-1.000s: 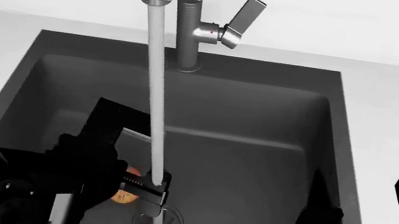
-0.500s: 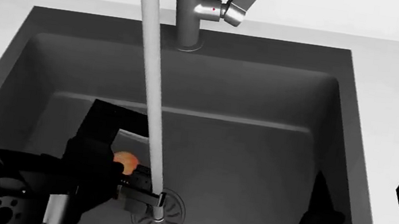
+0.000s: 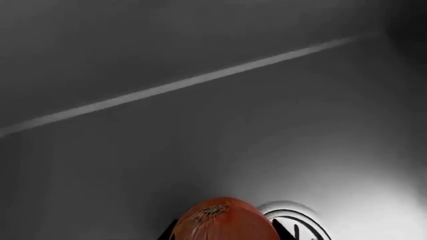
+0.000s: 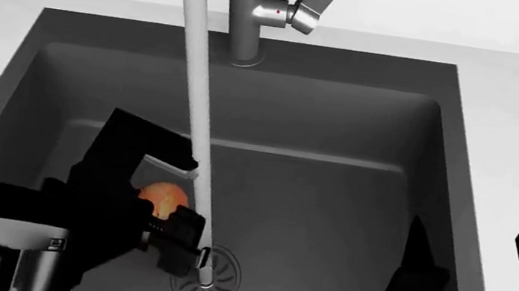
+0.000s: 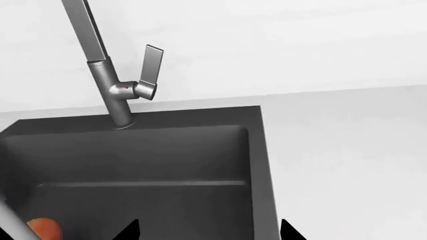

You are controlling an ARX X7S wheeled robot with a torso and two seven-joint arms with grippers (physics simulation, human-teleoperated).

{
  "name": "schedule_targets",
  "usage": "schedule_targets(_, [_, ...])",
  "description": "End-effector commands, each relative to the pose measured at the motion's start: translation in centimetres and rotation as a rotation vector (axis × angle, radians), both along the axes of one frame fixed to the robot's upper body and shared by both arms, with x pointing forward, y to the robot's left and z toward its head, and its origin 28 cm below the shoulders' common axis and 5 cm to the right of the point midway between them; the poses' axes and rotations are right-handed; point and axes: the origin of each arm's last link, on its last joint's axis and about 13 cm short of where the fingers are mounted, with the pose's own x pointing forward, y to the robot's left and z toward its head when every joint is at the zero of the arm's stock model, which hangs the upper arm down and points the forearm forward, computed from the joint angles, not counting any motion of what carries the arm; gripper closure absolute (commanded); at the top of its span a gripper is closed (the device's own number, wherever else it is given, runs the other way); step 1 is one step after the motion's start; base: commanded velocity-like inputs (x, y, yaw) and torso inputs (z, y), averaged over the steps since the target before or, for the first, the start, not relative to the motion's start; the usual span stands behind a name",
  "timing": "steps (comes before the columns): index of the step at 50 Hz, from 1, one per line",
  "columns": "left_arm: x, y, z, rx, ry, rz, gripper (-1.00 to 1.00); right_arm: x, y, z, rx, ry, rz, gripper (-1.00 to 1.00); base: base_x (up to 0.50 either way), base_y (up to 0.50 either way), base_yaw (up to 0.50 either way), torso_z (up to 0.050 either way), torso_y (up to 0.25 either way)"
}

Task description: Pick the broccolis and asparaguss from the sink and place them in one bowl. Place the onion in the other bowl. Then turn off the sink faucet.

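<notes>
Dark grey sink (image 4: 68, 68) | onion (image 4: 161, 198): round, tan-orange, papery

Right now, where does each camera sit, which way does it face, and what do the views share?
Head view: high above, looking down into the sink, water running from the sink faucet; left gripper around the onion, right gripper low right.
Left wrist view: inside the basin, facing floor and drain; onion close, fingers barely visible.
Right wrist view: over the sink's near edge, facing the faucet; dark fingertips show.
All three share the onion.
</notes>
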Motion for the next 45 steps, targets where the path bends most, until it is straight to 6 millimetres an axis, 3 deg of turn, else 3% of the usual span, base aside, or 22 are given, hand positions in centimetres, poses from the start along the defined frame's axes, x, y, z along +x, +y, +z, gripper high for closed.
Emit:
schedule_targets(1, [-1.9,0.6,3.1,-0.080,-0.089,-0.118,1.00,0.1,0.0,0.0,0.001,-0.004,0.009,-1.00,0.00,0.00,0.00,0.000,0.000])
schedule_targets(8, [-1.8,2.1,5.1,-0.087,-0.158,-0.098,1.00,0.3,0.1,0.2,-0.003,-0.003,0.011,-1.00,0.00,0.00,0.00,0.000,0.000])
schedule_targets(13, [-2.6,2.9,5.4,-0.042,-0.260,-0.131,1.00,0.3,0.1,0.3,0.001,-0.010,0.008,-1.00,0.00,0.00,0.00,0.000,0.000])
schedule_targets(21, [-3.6,3.9,6.2,-0.083,-0.267,-0.156,1.00,0.6,0.2,0.3,0.001,-0.005,0.017,-1.00,0.00,0.00,0.00,0.000,0.000])
schedule_targets(45, [-4.3,4.7,5.9,-0.115,-0.281,-0.153,1.00,1.0,0.4,1.0,-0.012,-0.005,0.028,-1.00,0.00,0.00,0.00,0.000,0.119])
